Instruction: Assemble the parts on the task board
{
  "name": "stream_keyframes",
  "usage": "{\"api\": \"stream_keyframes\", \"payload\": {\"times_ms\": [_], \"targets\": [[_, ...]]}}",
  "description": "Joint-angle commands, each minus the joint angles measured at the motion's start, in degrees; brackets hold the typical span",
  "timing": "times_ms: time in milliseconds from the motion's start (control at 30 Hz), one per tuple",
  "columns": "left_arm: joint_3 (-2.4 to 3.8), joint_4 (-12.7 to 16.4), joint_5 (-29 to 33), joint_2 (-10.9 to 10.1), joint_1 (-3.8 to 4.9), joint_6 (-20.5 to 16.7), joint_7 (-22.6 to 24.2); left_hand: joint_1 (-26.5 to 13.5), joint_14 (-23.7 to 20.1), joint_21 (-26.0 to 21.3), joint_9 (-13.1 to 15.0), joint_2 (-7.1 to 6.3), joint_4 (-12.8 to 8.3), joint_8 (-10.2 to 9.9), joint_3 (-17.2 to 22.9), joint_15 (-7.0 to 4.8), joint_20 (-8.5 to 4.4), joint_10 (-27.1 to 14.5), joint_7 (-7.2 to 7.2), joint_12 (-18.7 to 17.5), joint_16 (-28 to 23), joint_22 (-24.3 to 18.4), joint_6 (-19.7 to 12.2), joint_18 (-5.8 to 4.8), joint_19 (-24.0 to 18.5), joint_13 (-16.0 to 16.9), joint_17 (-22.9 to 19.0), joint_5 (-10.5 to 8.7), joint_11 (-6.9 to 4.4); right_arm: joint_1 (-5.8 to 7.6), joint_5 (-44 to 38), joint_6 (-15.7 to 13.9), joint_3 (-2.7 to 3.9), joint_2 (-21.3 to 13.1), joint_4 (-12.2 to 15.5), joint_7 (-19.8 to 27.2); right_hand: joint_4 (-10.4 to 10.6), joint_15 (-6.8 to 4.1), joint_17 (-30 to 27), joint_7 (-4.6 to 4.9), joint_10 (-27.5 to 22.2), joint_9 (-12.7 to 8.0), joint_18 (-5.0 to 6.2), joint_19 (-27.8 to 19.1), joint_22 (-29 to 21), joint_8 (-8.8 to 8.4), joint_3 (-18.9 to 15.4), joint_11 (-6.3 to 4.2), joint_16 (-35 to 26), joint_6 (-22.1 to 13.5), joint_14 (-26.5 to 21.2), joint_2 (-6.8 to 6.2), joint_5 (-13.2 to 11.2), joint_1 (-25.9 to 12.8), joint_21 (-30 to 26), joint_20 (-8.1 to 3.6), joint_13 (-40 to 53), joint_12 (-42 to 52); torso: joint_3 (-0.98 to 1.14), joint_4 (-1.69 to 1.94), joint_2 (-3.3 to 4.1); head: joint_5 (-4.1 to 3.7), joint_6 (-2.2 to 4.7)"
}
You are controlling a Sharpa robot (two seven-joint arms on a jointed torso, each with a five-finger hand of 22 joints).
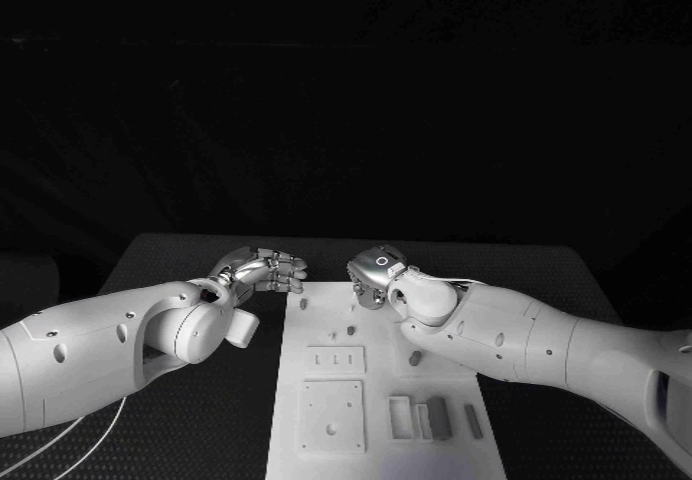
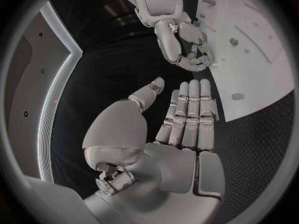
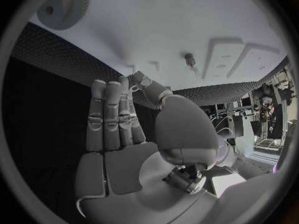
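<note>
The white task board [image 1: 378, 395] runs down the middle of the black table. Two dark grey bars [image 1: 438, 418] [image 1: 473, 420] lie near its front right, and small pegs [image 1: 348, 330] [image 1: 415, 357] stand further back. My left hand [image 1: 264, 270] hovers over the table just left of the board's far end, fingers straight and thumb apart, holding nothing [image 2: 181, 129]. My right hand [image 1: 378, 275] is down at the board's far edge. In the right wrist view its palm [image 3: 124, 129] is bare, with a peg [image 3: 190, 58] on the board beyond its fingers.
Two square plates [image 1: 335, 360] [image 1: 332, 415] sit raised on the board's left half, with pale blocks [image 1: 401, 415] beside the grey bars. A round toothed piece [image 3: 62, 5] lies on the board. The two hands [image 2: 184, 47] are close together at the far end.
</note>
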Motion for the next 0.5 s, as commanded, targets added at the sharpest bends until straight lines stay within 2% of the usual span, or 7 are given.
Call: {"api": "stream_keyframes", "payload": {"times_ms": [33, 167, 500], "targets": [[0.07, 0.1, -0.2, 0.2, 0.15, 0.9, 0.3, -0.4, -0.1, -0.4, -0.1, -0.03, -0.1, -0.4, -0.3, 0.34, -0.17, 0.0, 0.20, -0.3, -0.2, 0.1, -0.1, -0.10, -0.2, 0.1, 0.1, 0.22, 0.27, -0.03, -0.4, 1.3, -0.03, 0.2, 0.2, 0.6, 0.0, -0.29, 0.0, -1.81, 0.4, 1.7, 0.83, -0.1, 1.6, 0.12, 0.3, 0.02, 0.4, 2.3, 0.0, 0.01, 0.4, 0.4, 0.5, -0.44, -0.1, -0.3, 0.01, -0.05, 0.03, 0.54, -0.07], [0.08, 0.0, -0.2, 0.2, 0.16, 1.0, 0.3, -0.4, -0.1, -0.4, -0.1, -0.03, -0.1, -0.4, -0.3, 0.34, -0.17, 0.0, 0.20, -0.3, -0.3, 0.1, -0.1, -0.10, -0.2, 0.1, 0.1, 0.22, 0.27, -0.04, -0.3, 1.5, -0.05, 0.1, 0.5, 0.8, 0.0, -0.31, 0.0, -1.81, 0.5, 1.6, 0.83, -0.1, 1.6, 0.07, 0.3, 0.01, 0.5, 2.4, 0.1, 0.00, 0.4, 0.4, 0.8, -0.51, -0.1, -0.4, 0.09, -0.04, 0.01, 0.50, -0.32], [0.08, 0.0, -0.2, 0.2, 0.20, 0.9, 0.3, -0.4, -0.1, -0.4, -0.1, -0.04, -0.1, -0.4, -0.3, 0.35, -0.17, 0.0, 0.20, -0.4, -0.3, 0.1, -0.1, -0.10, -0.2, 0.1, 0.1, 0.22, 0.27, -0.06, 0.1, 1.8, -0.07, -0.1, 0.9, 1.0, -0.1, -0.33, 0.0, -1.83, 0.6, 1.6, 0.83, -0.1, 1.5, 0.02, 0.3, -0.01, 0.6, 2.4, 0.1, 0.00, 0.4, 0.4, 1.1, -0.57, -0.2, -0.4, 0.09, -0.21, 0.06, 0.67, -0.34]]}}
